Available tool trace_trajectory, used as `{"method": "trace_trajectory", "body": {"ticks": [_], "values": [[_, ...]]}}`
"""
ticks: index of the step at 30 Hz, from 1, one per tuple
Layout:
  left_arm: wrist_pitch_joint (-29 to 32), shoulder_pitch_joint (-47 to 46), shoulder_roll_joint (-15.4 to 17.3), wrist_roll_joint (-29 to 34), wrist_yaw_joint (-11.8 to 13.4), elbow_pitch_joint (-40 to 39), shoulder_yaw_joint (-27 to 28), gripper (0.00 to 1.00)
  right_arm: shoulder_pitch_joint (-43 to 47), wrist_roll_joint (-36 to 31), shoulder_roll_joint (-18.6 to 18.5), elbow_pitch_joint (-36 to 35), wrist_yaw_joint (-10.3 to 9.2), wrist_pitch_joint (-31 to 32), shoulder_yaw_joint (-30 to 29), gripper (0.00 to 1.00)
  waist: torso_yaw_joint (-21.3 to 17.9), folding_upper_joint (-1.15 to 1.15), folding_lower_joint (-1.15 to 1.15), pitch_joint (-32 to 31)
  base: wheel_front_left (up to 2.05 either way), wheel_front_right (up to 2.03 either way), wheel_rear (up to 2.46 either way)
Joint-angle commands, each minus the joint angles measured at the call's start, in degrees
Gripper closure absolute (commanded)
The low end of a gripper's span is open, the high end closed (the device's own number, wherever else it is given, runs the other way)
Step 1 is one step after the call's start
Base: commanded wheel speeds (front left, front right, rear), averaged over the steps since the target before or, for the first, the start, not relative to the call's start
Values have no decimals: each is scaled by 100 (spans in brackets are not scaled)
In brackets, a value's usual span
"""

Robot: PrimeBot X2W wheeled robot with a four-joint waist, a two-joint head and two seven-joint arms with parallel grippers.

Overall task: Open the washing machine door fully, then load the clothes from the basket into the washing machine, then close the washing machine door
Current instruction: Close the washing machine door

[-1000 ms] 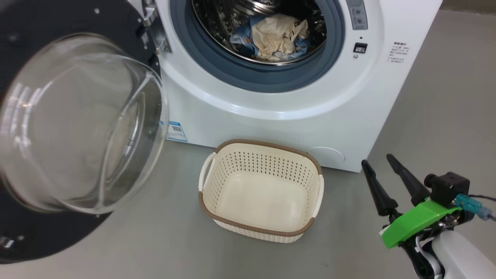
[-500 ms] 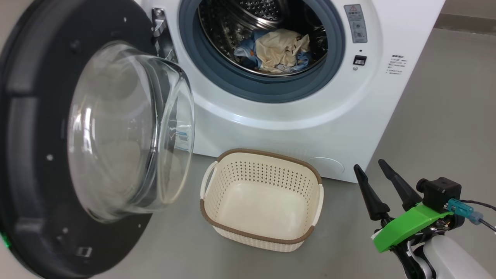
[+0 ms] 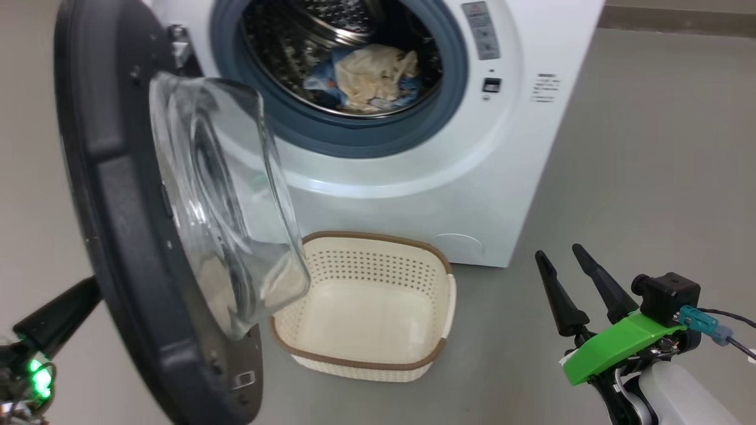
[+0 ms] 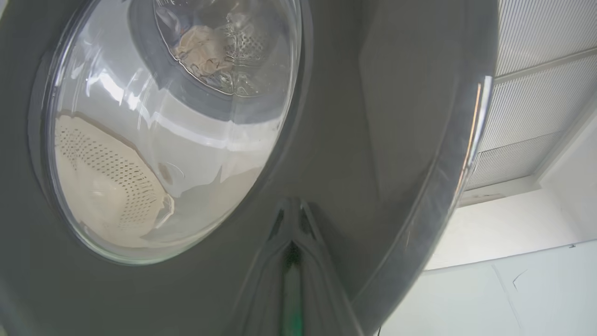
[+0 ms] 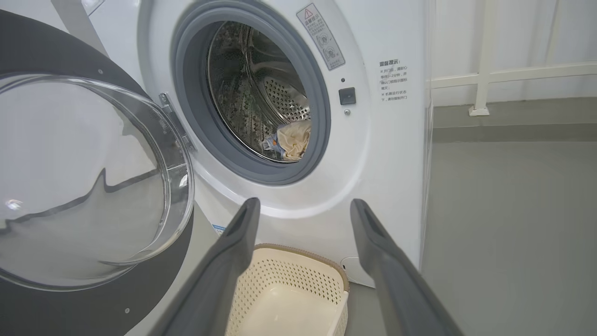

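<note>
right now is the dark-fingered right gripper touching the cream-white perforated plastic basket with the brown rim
Apart. The head view shows bare grey floor between the open right gripper and the basket.

door (image 4: 373, 116): dark glossy outer face, close up
glass (image 4: 224, 140): basket (image 4: 102, 186) and clothes (image 4: 200, 46) seen through it
left end effector (image 4: 292, 245): fingers together, tips on door

light: bright, even | glare: the washing machine door (image 4: 163, 130) glass | focus: left wrist view soft, hazy

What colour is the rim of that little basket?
Brown, on a cream basket; clearest in the head view.
</note>
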Motion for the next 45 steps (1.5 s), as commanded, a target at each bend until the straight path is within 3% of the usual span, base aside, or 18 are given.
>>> {"method": "trace_trajectory", "body": {"ticks": [1,13,24,33,45], "values": [[9,-156,136,10,1,-266,121,100,5,-53,-7,-151,25,-48,46,0,-251,0,0,62,0,0,0],[-438,-656,-321,202,246,-324,-170,100,-24,-92,140,-196,25,-48,-91,0,-1254,0,0,174,0,0,0],[-1209,-1212,-590,677,328,144,-208,100,-52,-116,209,-228,25,-48,-112,0,-2033,0,0,295,0,0,0],[-1531,-1667,-686,862,192,612,-260,100,-101,-137,242,-262,25,-48,-127,0,-2146,0,0,426,0,0,0],[-1644,-1715,-646,996,2,702,-258,100,-83,-161,249,-225,25,-48,-161,0,-1860,0,0,352,0,0,0]]}}
